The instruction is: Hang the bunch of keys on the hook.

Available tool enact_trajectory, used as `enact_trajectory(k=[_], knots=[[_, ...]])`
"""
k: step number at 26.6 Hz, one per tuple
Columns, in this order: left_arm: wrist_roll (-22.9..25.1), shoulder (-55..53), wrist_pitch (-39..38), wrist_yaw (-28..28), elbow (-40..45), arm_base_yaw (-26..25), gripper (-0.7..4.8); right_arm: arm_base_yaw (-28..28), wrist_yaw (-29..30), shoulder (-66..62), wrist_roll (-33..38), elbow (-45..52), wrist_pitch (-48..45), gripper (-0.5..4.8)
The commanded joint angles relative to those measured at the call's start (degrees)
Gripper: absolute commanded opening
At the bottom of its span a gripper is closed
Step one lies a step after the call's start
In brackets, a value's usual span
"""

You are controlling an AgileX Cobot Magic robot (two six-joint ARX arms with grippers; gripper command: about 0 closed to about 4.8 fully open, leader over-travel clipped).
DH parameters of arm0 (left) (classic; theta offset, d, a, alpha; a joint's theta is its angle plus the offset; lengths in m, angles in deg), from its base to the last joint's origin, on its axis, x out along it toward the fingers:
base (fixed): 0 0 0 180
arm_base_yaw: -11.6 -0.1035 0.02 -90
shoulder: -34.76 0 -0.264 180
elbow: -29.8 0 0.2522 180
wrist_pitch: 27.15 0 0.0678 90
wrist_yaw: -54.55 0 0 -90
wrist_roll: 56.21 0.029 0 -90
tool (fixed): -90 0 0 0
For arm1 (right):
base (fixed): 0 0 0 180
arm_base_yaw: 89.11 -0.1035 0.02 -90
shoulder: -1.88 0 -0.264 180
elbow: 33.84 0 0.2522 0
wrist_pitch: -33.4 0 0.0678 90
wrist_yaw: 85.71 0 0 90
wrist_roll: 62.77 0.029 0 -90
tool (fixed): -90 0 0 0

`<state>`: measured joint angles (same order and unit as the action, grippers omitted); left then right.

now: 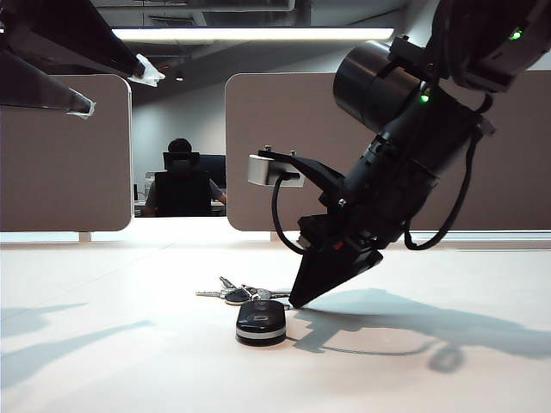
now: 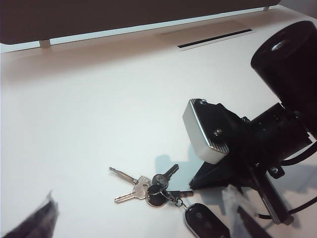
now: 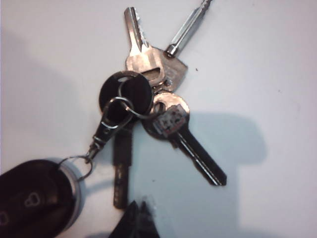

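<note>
While the bunch of keys [image 1: 245, 297] — several thin silver metal keys on a ring, chained to a black oval fob [image 1: 261, 321] banded in silver — lies flat on the pale white desk [image 1: 103, 292], the right claw [image 1: 299, 301] stands tilted with its black tips pressed down to the desk right at the keys. In the right wrist view the keys [image 3: 148, 99] fan out from the ring and the two dark fingertips [image 3: 136, 220] sit closed together, touching each other just beside the shaft of the black-headed key; they pinch no key that can be seen. The fob [image 3: 34, 201] lies at the end of its short clasp, away from the fanned blades.

From the left wrist view, the keys [image 2: 148, 186] and fob [image 2: 205, 223] rest on the desk just beside the right arm's black wedge-shaped claw [image 2: 195, 184], whose silver camera block sits above it. The left claw [image 1: 116, 86] hangs high above the desk, well apart from the keys, its two white-tipped fingers [image 1: 148, 73] spread wide and holding nothing — only blurred edges of them show in its own view.

Brown partition panels [image 1: 65, 155] stand behind the keys along the desk's far edge. No hook can be made out on them.
</note>
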<state>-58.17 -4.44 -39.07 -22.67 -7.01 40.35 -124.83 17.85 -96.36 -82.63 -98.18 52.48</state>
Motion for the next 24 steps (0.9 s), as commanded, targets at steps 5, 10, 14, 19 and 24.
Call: enact_trajectory(k=[5,10,14,19,24], knots=[[0.24,0.04,0.24,-0.13,-0.42,0.04,4.79,0.22,0.72,-0.74,-0.02,-6.6,2.54,1.33],[0.24,0.04,-0.52,-0.13,-0.42,0.04,4.79,0.17,2.03,-0.74,0.33,-9.62,2.6,1.63],[0.24,0.04,-1.44,-0.13,-0.42,0.04,4.79,0.17,1.99,-0.81,0.26,-9.66,2.86,1.64],[0.24,0.04,-2.03,-0.13,-0.42,0.04,4.79,0.15,0.26,-1.62,-4.61,-9.66,3.91,2.18],[0.22,0.04,-2.54,-0.13,-0.42,0.04,4.79,0.2,1.79,-3.91,-8.17,-9.66,3.87,2.63]])
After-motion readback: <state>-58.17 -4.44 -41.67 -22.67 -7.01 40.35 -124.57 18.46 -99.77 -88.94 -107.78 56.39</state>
